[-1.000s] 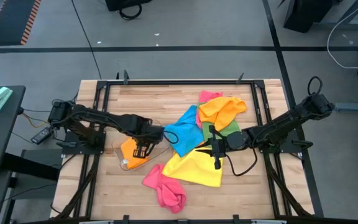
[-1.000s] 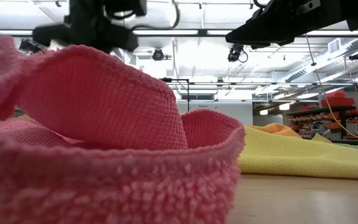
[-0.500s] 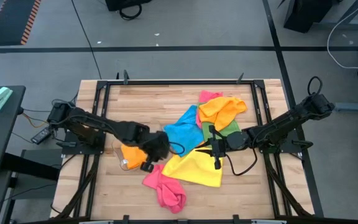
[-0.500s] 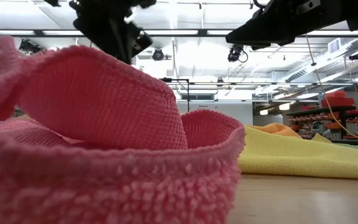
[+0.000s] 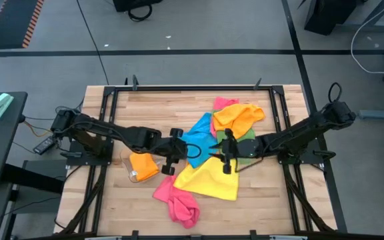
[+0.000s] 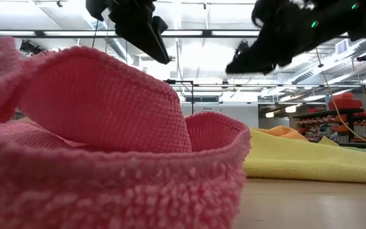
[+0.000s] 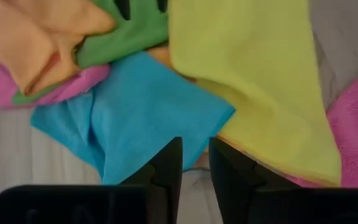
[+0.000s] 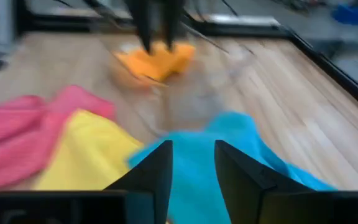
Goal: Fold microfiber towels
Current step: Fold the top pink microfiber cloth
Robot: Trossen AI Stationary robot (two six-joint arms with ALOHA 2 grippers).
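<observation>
- Blue towel [image 5: 197, 141] mid-table in the towel heap, flat-ish, unfolded.
- Yellow towel [image 5: 209, 180] touching blue one on the near side; pink towel [image 5: 177, 202] crumpled beyond the yellow, near table's front edge.
- Orange towel [image 5: 239, 118] and green towel [image 5: 247, 139] on blue's far-right side.
- Folded orange towel [image 5: 143, 164] left of blue, in clear tray [image 5: 127, 160].
- Left gripper [image 5: 171, 153] over blue's left edge, fingers slightly apart, empty.
- Right gripper [image 5: 223, 153] over blue's right edge, fingers apart, empty.

No text, label, brand, number or sign can be read anywhere here
</observation>
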